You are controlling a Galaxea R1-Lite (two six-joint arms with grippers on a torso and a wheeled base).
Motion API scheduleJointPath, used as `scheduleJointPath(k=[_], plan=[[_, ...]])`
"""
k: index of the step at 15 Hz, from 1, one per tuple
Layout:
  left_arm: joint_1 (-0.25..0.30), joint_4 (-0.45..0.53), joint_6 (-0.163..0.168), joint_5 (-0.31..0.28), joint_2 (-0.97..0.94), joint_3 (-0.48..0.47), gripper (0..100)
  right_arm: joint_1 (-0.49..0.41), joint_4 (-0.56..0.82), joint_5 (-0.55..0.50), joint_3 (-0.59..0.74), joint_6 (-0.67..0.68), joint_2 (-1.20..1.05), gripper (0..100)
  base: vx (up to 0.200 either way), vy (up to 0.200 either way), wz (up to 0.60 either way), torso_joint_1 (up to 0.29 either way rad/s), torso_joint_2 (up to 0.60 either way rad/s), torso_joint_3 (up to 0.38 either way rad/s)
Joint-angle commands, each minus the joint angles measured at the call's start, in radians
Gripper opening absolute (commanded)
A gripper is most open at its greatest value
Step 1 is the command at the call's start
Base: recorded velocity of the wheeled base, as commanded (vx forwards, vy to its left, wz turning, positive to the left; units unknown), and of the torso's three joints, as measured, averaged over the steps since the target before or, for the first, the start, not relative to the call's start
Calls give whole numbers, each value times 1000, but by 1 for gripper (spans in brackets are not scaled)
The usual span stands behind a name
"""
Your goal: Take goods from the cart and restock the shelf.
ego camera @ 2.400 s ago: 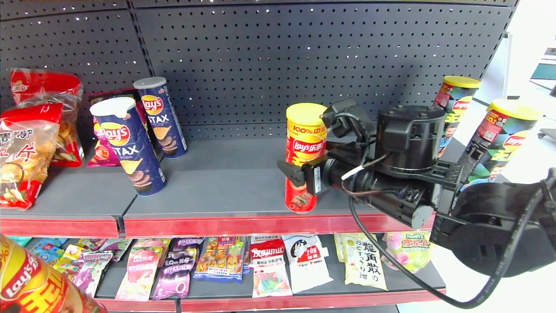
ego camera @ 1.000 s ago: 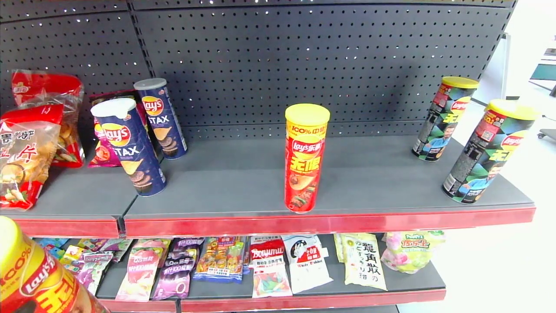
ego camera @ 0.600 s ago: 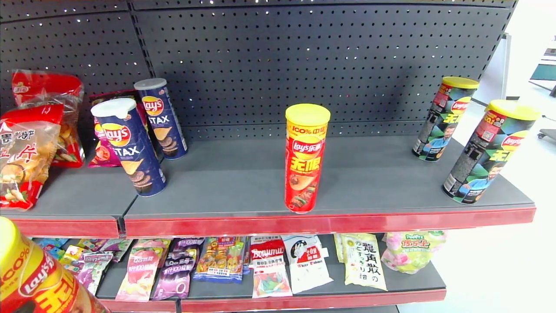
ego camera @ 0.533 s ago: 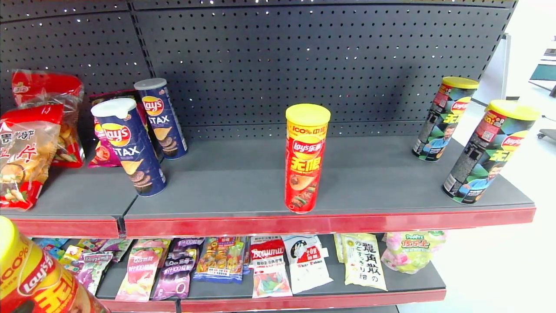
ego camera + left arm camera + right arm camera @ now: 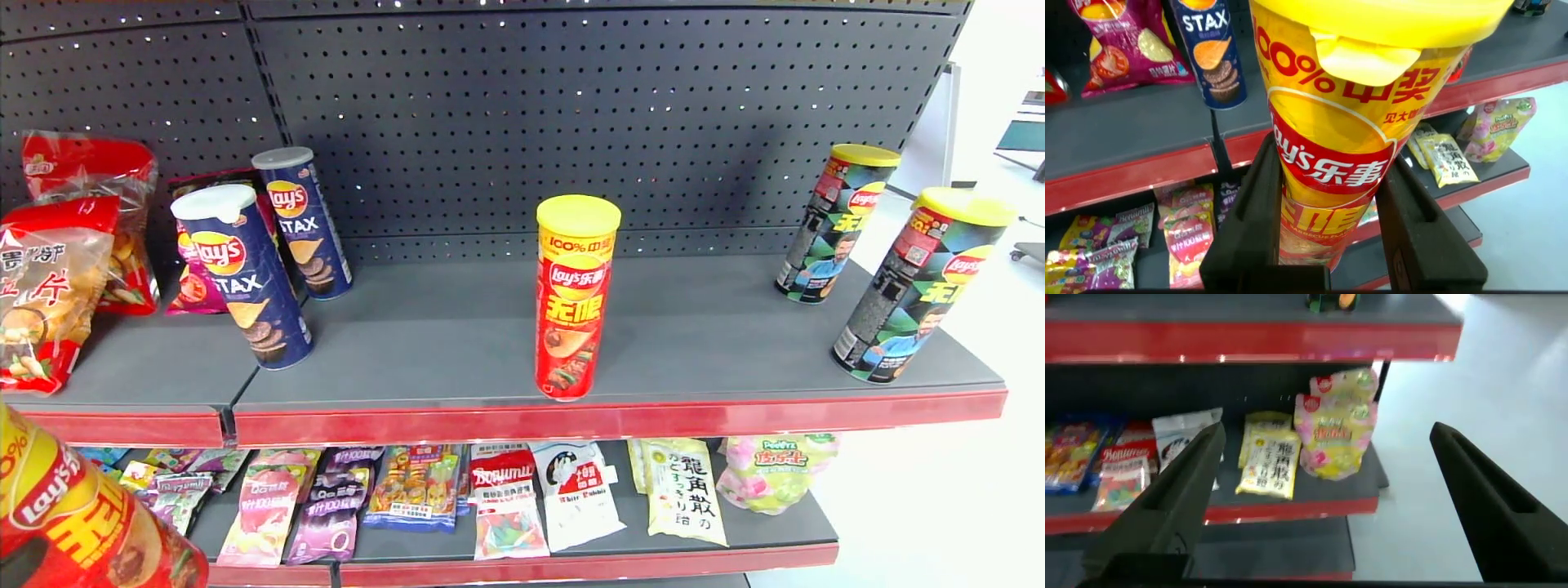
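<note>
A red chip can with a yellow lid [image 5: 574,302] stands upright near the front edge of the grey upper shelf [image 5: 694,343], at its middle. A second can of the same kind [image 5: 1347,155] sits between the fingers of my left gripper [image 5: 1339,237], which is shut on its lower body. This held can [image 5: 73,523] shows tilted at the lower left corner of the head view, below and in front of the shelf edge. My right gripper [image 5: 1331,506] is open with nothing between its fingers, and faces the lower shelf.
Two dark blue chip cans [image 5: 245,278] and snack bags [image 5: 57,278] fill the upper shelf's left. Two black cans with yellow lids [image 5: 914,286] stand at its right end. Candy bags [image 5: 506,498] lie along the lower shelf. Bare shelf lies on both sides of the red can.
The right arm let go of the red can on the shelf and drew back out of the head view. The held can at lower left stayed at about the same height.
</note>
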Motion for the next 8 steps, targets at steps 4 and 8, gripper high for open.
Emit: scheduleJointPath(k=[4,8], plan=[[1,-54,0,0,73,-10,0,136,35,12,2,53,-59,100,0,0,0,0,0,0],[-1,-72,0,-4,114,-14,0,124,29,2,3,67,-93,100,0,0,0,0,0,0]])
